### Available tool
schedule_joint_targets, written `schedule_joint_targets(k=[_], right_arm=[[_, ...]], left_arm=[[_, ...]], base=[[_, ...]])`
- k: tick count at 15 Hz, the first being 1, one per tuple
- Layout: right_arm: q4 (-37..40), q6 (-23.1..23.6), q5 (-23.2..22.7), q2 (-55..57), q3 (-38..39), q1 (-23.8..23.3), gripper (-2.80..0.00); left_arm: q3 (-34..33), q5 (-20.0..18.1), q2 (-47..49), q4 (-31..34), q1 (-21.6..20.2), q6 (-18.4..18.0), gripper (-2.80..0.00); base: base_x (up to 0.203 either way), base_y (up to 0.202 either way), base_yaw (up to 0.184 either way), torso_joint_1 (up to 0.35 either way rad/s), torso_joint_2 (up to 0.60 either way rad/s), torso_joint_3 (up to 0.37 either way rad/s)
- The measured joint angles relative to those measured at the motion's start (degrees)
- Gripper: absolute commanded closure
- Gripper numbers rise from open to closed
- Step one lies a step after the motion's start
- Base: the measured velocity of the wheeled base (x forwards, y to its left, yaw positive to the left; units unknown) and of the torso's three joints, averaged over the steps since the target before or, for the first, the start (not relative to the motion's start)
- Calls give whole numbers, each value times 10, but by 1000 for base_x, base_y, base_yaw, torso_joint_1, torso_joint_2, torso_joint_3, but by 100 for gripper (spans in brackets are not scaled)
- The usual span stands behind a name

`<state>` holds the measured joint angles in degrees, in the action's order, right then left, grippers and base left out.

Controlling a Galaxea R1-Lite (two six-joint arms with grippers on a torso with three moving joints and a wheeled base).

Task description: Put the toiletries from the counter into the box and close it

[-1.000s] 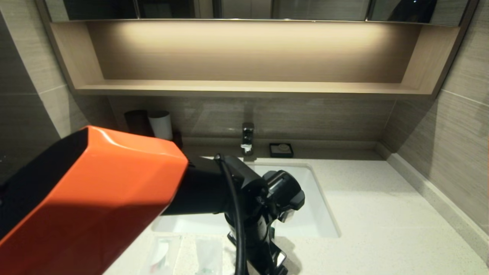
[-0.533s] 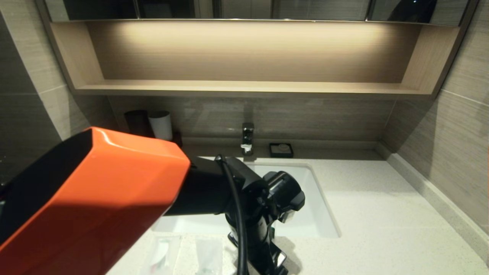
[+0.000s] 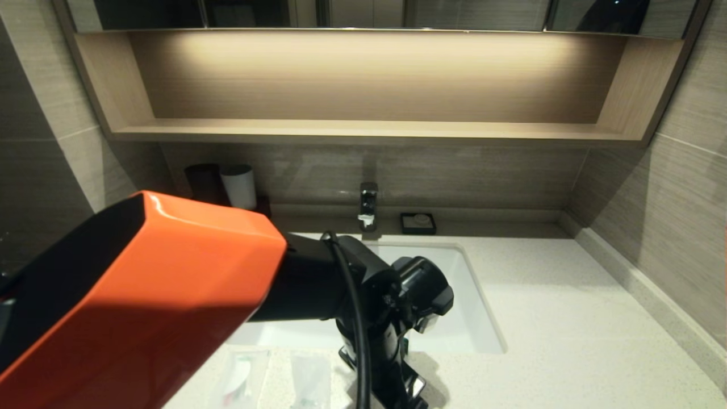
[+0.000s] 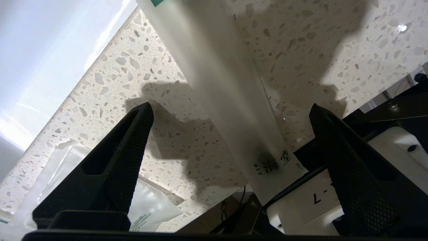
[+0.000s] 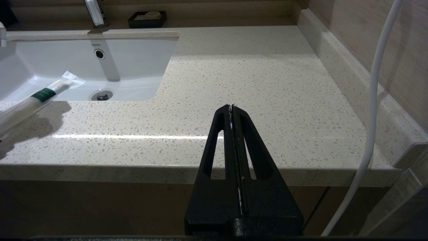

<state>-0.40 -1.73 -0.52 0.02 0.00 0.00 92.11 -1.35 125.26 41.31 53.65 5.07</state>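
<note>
My left gripper [image 3: 400, 392] [image 4: 231, 106] points down at the counter's [image 3: 568, 341] front strip, before the sink, and stands open. The long white stick pack [image 4: 227, 93] with a green band runs between the fingers, and neither finger touches it. One end of it reaches past the counter's front edge. The right wrist view shows the stick pack [image 5: 36, 98] with its far end towards the sink. Two flat sachets [image 3: 238, 380] [image 3: 309, 380] lie left of the gripper. The box shows in no view. My right gripper [image 5: 231, 107] is shut and empty, parked low before the counter's front edge.
The white sink basin [image 3: 460, 284] sits behind the left gripper, with the tap [image 3: 368, 204] and a small black soap dish [image 3: 418, 222] at the back. A pale cup [image 3: 238, 184] and a dark cup [image 3: 201, 182] stand back left. My orange left forearm [image 3: 142, 301] hides the counter's left side.
My left arm has crept slightly to the right. Its gripper stays open over the same spot, and the sachets have not moved.
</note>
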Motion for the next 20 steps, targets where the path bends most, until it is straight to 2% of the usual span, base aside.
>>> schedule_joint_targets(k=[11, 12, 14, 20], right_arm=[[0, 0, 0, 0, 0, 0, 0], [0, 0, 0, 0, 0, 0, 0], [0, 0, 0, 0, 0, 0, 0], [0, 0, 0, 0, 0, 0, 0]], left_arm=[[0, 2, 5, 0, 1, 0, -280], [-1, 5, 5, -1, 1, 0, 0], [-2, 16, 7, -3, 1, 0, 0], [-4, 18, 8, -2, 2, -2, 0]], base=[[0, 0, 0, 0, 0, 0], [0, 0, 0, 0, 0, 0], [0, 0, 0, 0, 0, 0], [0, 0, 0, 0, 0, 0]])
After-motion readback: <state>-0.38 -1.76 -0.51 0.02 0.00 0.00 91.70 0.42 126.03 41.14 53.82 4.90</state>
